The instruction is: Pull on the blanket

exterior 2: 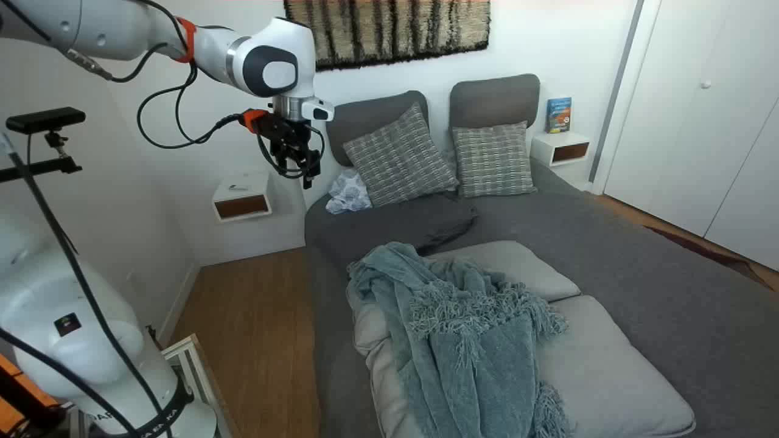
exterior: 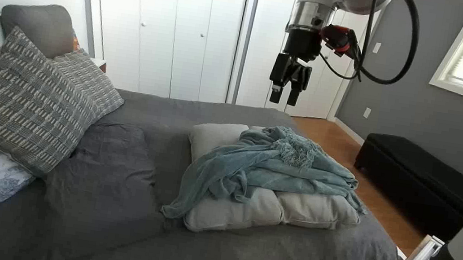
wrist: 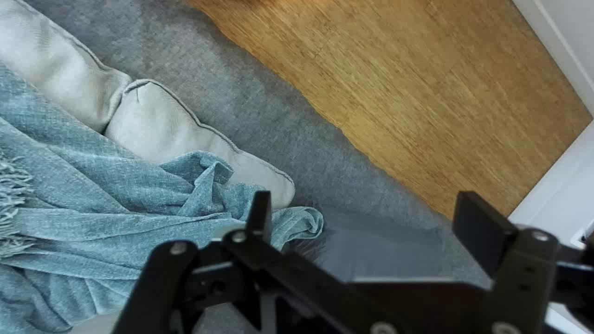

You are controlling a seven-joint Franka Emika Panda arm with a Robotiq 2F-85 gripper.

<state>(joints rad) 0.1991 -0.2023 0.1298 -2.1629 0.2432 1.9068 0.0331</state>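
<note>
Gripper (wrist: pixel 369 215) up in the air, fingers spread wide, teal blanket (exterior: pixel 269 169) well below

Closest in the wrist view are the fingertips, far apart; both exterior views show a good gap down to the blanket. It's rumpled over pale cushions (wrist: pixel 162 125), fringe bunched on top, one folded corner poking past the cushion edge over the dark grey bed cover (wrist: pixel 297 134). Then the cover's wavy edge cuts diagonally across, and past it a decent stretch of wood floor (wrist: pixel 403 83) runs out to white trim (wrist: pixel 553 44).
</note>
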